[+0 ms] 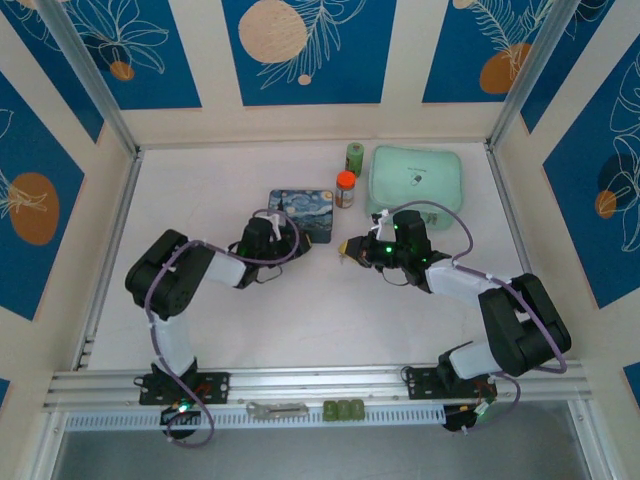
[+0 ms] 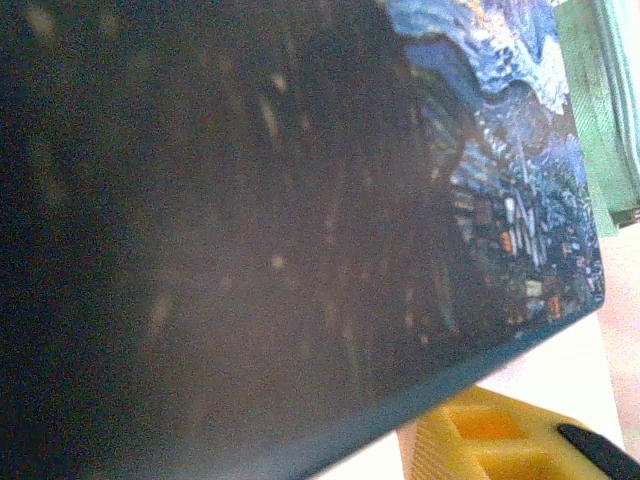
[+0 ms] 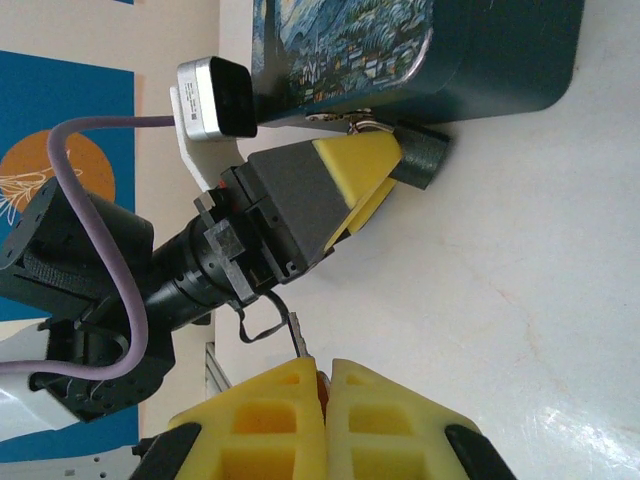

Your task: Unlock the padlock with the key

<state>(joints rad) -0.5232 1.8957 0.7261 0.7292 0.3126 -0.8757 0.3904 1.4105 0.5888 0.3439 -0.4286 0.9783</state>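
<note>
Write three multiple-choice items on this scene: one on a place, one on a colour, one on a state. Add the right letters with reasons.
1. Relative to the painted box and the soft pouch, the orange-capped bottle stands:
A) on the box
B) between them
C) on the pouch

2. The soft pouch is:
A) red
B) black
C) mint green

3. The right arm's jaws are:
A) shut
B) wide open
C) clamped round the bottle

Answers:
1 B, since the top view shows the bottle on the table in the gap between box and pouch.
2 C, since the pouch looks pale green in the top view.
3 A, since the yellow fingers meet in the right wrist view, far from the bottle.
</note>
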